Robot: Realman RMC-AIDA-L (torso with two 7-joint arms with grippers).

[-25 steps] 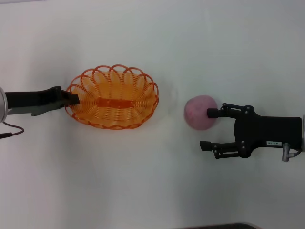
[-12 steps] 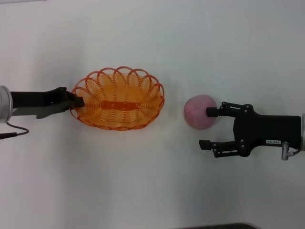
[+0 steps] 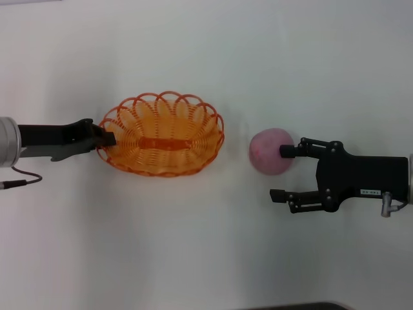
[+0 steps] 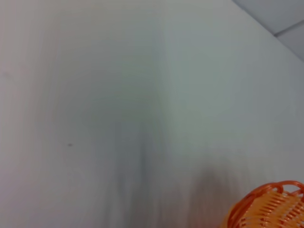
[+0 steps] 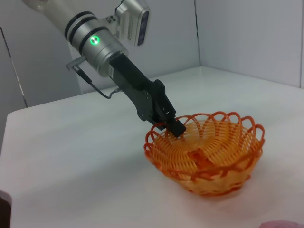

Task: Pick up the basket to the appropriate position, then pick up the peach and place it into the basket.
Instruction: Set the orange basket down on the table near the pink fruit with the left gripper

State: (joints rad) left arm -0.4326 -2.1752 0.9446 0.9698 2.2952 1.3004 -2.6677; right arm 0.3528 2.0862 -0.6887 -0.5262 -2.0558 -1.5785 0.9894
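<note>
Left gripper (image 3: 106, 137): clamped on the scalloped rim at the left end of the basket (image 3: 164, 134). The right wrist view confirms this, with the dark fingers (image 5: 172, 124) pinching a rim loop from above and the silver forearm reaching down to it at a slant. In that same view the basket (image 5: 205, 149) sits upright on the white table (image 5: 71, 156); whether its base is fully resting or slightly raised cannot be determined.

Basket position: left of centre on the table (image 3: 206, 245), long axis running left to right, open side up, nothing inside it. The left wrist view shows only a small part of the orange rim (image 4: 266, 209) at one corner, the remainder being bare white surface.

Peach (image 3: 272, 151): resting on the table to the right of the basket, well apart from it, with a clear strip of table between the two.

Right gripper (image 3: 280, 173): spread wide, holding nothing. It slants downward and points left toward the peach. The farther finger (image 3: 290, 152) has its tip at the peach's right side, apparently touching or just short of contact; the nearer finger sits on the near side, clear of the fruit. The peach is not between the two fingers. A sliver of pink (image 5: 280, 223) shows at the lower edge of the right wrist view.
</note>
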